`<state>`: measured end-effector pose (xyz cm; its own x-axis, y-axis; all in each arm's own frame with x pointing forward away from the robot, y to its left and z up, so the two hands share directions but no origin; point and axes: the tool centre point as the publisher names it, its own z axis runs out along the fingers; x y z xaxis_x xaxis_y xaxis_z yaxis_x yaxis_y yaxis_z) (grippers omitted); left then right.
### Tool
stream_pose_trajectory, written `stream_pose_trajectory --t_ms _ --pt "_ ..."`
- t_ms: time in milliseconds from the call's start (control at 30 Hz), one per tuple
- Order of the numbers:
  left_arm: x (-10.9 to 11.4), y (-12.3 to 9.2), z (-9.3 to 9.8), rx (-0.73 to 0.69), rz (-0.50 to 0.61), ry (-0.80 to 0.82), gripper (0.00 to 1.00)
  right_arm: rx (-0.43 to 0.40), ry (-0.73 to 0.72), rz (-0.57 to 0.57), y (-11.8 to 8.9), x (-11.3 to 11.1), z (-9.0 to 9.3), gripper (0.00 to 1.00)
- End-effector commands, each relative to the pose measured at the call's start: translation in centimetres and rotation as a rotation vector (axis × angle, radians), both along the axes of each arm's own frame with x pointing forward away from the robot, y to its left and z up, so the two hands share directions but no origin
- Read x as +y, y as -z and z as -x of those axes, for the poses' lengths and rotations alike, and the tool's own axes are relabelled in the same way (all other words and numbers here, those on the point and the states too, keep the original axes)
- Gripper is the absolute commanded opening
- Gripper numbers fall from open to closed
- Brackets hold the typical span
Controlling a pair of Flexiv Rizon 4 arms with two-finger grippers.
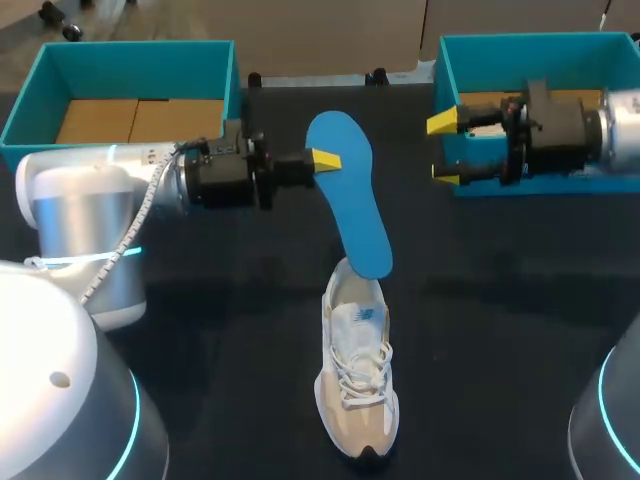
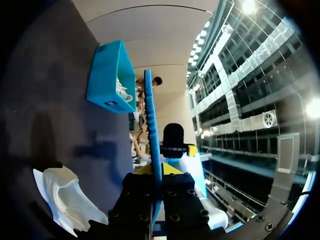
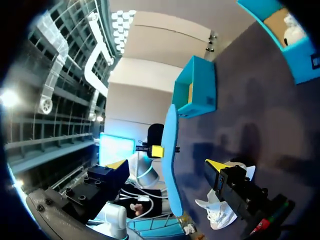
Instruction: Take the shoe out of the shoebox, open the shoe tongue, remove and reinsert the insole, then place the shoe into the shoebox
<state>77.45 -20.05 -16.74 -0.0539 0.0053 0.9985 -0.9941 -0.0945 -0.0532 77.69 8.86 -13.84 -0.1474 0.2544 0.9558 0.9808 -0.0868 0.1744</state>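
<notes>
So the left claw (image 1: 322, 160) is clamped on the blue insole (image 1: 352, 205) near its upper end. The insole hangs down from it with the lower tip right at the opening of the shoe (image 1: 358, 395). Touching or just above, I can't tell. The shoe sits upright on the surface (image 1: 500, 310), below that claw and off to one side, not in a box. The right claw (image 1: 446, 148) is over the box (image 1: 520, 42) on its own side, fingers apart, holding nothing, well away from the shoe.

My read: this is the insole part of the job, and the trick is feeding it back in clean. I'd keep the grip where it is and lean the insole toward the toe, so the lower tip slides along the inside floor instead of jamming at the heel. Then push slow. Nothing's pinning the shoe, so it could skid or tip. Bringing the right claw in to steady the heel would help. Watch the tongue (image 1: 357, 322) too, it could fold under. The laces (image 1: 362, 372) look loose enough.
</notes>
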Motion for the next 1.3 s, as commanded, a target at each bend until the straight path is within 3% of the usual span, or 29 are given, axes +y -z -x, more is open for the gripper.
stream_pose_trajectory --t_ms 33,567,967,1300 --pt "-0.3 0.4 -0.7 0.028 0.001 0.009 0.0 0.008 -0.019 0.19 -2.5 0.1 -0.4 1.0" --pt "-0.7 1.4 -1.5 0.13 -0.015 -0.015 0.0 0.038 0.02 0.724 -7.2 3.5 -0.2 1.0" --pt "-1.2 1.0 -2.1 0.167 -0.03 -0.021 0.0 0.039 0.049 0.933 -8.7 6.0 0.7 1.0" --pt "-1.2 1.0 -2.1 0.167 -0.03 -0.021 0.0 0.094 0.08 1.155 -9.1 8.9 1.1 1.0"
